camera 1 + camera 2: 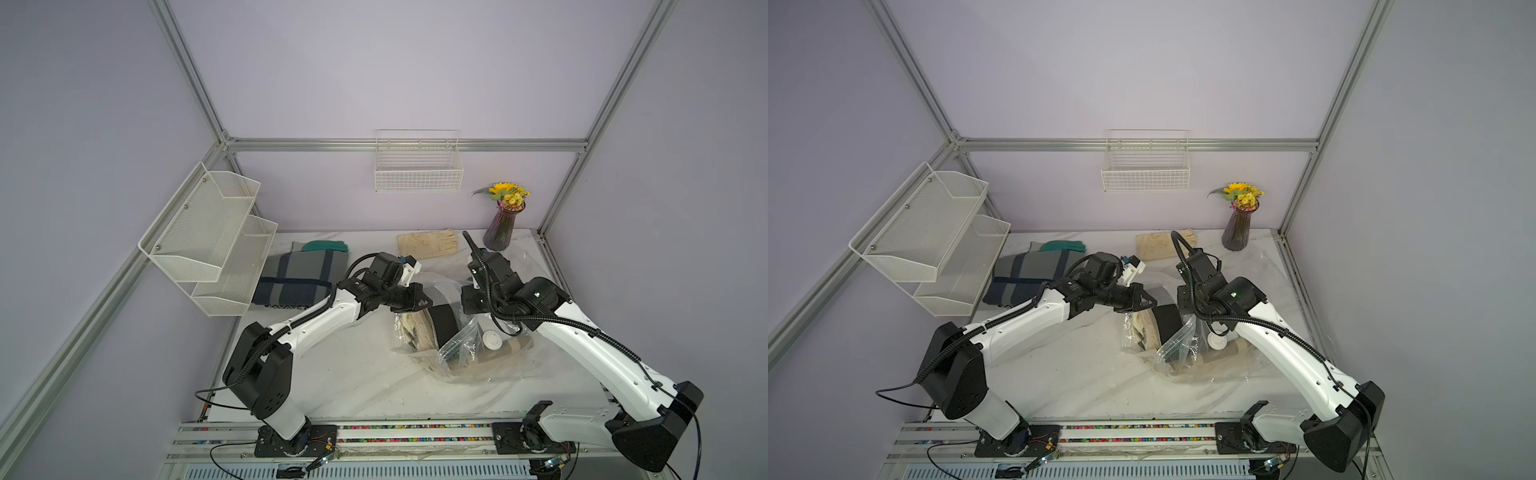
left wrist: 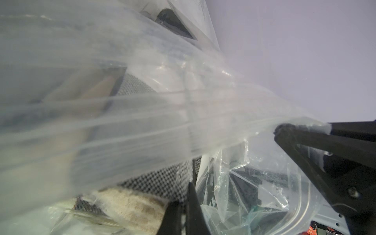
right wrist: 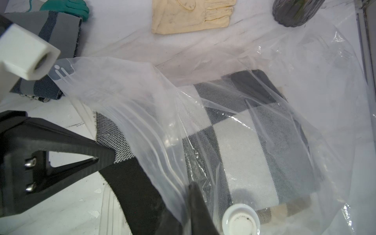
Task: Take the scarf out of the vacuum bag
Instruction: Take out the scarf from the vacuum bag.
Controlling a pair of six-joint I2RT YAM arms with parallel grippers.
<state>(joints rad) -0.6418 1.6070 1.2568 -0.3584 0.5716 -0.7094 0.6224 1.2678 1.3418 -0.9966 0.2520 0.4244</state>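
Observation:
The vacuum bag (image 1: 494,370) (image 3: 305,85) lies crumpled at the middle right of the table, its white valve cap (image 1: 492,341) (image 3: 241,220) facing up. The scarf (image 3: 244,146) (image 1: 444,322), checked in black, grey, white and beige, lies inside it, and one end sticks out of the mouth. My left gripper (image 1: 428,301) (image 3: 110,155) (image 2: 184,189) is shut on the bag's film at the mouth. My right gripper (image 3: 189,187) (image 2: 281,129) is shut on the bag's top film near the mouth and holds it lifted off the scarf.
A folded grey and navy plaid cloth (image 1: 299,278) and a green glove (image 1: 324,246) lie at the back left. A cream glove (image 1: 428,244) and a vase of flowers (image 1: 503,226) are at the back. Mesh shelves (image 1: 208,241) overhang the left side. A wire basket (image 1: 417,172) hangs on the wall.

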